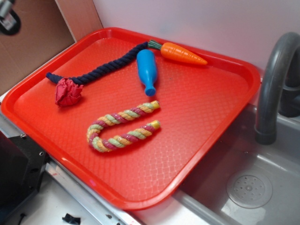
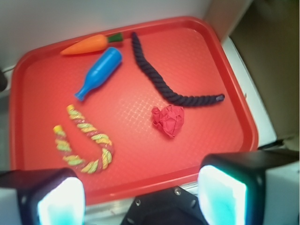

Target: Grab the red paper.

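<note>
The red paper (image 1: 68, 92) is a small crumpled crimson wad lying near the left edge of the red tray (image 1: 197, 103), touching the end of a dark blue rope (image 1: 105, 68). In the wrist view the red paper (image 2: 168, 120) lies right of the tray's (image 2: 211, 70) middle. My gripper (image 2: 140, 197) hangs high above the tray's near rim, well short of the paper. It is open, with its two pale pads (image 2: 222, 194) wide apart and nothing between them. In the exterior view only a black and grey bit of the arm (image 1: 7, 18) shows at the top left corner.
On the tray also lie a blue bottle (image 1: 146, 70), an orange carrot (image 1: 180, 53) and a multicoloured twisted rope (image 1: 122, 126). A grey sink (image 1: 248, 187) with a dark faucet (image 1: 272, 89) is on the right. A brown board (image 1: 33, 42) stands on the left.
</note>
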Robot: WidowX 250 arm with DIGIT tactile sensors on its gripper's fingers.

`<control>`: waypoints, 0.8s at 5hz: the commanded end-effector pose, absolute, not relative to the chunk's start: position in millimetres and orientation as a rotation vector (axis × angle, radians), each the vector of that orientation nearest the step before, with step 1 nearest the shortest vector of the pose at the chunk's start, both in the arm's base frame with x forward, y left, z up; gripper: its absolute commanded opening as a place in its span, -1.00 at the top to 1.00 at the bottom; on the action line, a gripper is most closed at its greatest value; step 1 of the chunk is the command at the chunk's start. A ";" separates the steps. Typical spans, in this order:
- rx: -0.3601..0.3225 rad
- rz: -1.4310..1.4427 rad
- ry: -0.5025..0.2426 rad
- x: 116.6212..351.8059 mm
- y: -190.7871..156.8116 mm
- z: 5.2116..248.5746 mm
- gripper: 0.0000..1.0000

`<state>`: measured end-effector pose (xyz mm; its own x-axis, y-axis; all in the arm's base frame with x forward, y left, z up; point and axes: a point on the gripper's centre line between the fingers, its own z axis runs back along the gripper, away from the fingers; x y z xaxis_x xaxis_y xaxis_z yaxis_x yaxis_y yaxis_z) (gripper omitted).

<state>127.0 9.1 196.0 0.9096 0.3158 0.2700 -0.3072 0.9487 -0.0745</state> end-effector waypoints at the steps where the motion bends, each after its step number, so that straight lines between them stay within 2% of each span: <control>1: -0.012 0.509 -0.357 153.0 48.2 135.0 -1.00; 2: 0.029 0.541 -0.332 173.0 65.8 90.5 -1.00; 3: 0.001 0.525 -0.286 185.3 71.3 57.9 -1.00; 4: 0.019 0.496 -0.233 191.4 72.5 36.4 -1.00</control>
